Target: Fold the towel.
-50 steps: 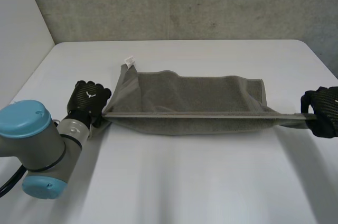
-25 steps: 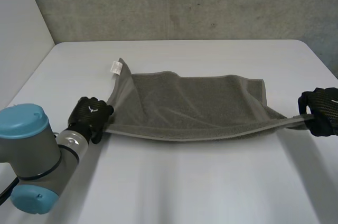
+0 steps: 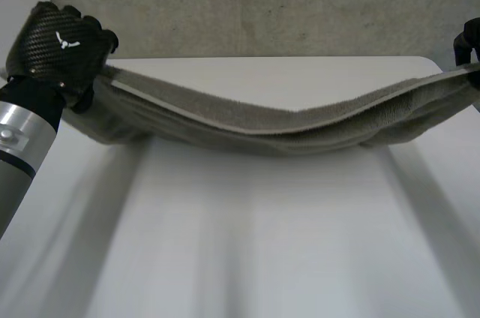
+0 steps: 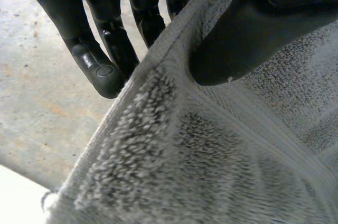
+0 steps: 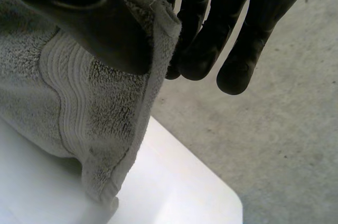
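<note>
Towel (image 3: 285, 127), grey: held above the white bench (image 3: 262, 243), stretched between both hands, sagging in its middle. Left hand (image 3: 60, 44): at the towel's left end, thumb pinching cloth against fingers (image 4: 100, 65). Right hand (image 3: 466, 40): at the towel's right end, thumb and fingers (image 5: 200, 49) clamped on its edge.

There is one towel (image 3: 285, 127), a single grey cloth with no second one anywhere. One left hand (image 3: 60, 44) and one right hand (image 3: 469, 37) make two black hands in all, one at each end of the cloth. One white desk (image 3: 255, 243) lies below. One grey arm (image 3: 22, 138), the left, comes into the head view. One concrete wall (image 3: 262, 3) stands behind.
</note>
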You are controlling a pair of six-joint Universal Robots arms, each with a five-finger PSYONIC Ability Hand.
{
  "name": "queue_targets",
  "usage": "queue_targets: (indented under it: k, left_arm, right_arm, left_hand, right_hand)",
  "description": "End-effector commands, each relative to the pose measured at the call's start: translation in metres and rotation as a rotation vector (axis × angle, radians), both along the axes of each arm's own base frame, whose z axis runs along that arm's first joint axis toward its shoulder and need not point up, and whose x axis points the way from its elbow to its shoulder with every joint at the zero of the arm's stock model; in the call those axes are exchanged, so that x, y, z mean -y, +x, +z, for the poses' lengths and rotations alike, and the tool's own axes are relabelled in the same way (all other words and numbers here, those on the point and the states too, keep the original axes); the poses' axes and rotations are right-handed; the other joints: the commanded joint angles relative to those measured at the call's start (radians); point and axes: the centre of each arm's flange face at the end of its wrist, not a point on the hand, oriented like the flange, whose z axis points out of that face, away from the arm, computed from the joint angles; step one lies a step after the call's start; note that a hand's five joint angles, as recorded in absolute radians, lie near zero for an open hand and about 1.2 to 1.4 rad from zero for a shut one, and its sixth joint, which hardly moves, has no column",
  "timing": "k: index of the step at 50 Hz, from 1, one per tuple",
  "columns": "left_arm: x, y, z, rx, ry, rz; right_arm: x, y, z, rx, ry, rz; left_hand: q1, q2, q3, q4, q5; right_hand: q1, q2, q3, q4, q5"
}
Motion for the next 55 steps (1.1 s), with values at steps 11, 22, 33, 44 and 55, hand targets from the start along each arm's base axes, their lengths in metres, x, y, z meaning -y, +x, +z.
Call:
queue_targets:
  k: [11, 22, 33, 44, 55]
  left_arm:
    - [0.03, 0.0, -0.086, 0.182, 0.303, 0.006]
    - [0.076, -0.014, -0.134, 0.272, 0.363, -0.008]
    - [0.127, -0.03, -0.164, 0.264, 0.34, -0.012]
    - [0.146, -0.043, -0.19, 0.278, 0.308, -0.044]
    - [0.147, -0.055, -0.189, 0.281, 0.195, -0.055]
  right_arm:
    - [0.047, 0.013, -0.076, -0.078, 0.306, 0.05]
    - [0.075, 0.035, -0.12, -0.117, 0.395, 0.08]
    - [0.116, 0.044, -0.153, -0.167, 0.316, -0.007]
    - [0.139, 0.049, -0.178, -0.165, 0.244, -0.065]
    - [0.149, 0.048, -0.186, -0.181, 0.239, -0.113]
  left_hand:
    - [-0.067, -0.125, -0.149, -0.128, -0.277]
    - [-0.067, -0.125, -0.149, -0.128, -0.277]
    - [-0.067, -0.125, -0.149, -0.128, -0.277]
    - [-0.067, -0.125, -0.149, -0.128, -0.277]
    - [-0.599, -0.657, -0.681, -0.66, -0.809]
  right_hand:
    - [0.057, 0.055, 0.048, 0.054, 0.057]
    - [0.057, 0.055, 0.048, 0.054, 0.057]
    - [0.057, 0.055, 0.048, 0.054, 0.057]
    - [0.057, 0.055, 0.048, 0.054, 0.057]
    - [0.057, 0.055, 0.048, 0.054, 0.057]
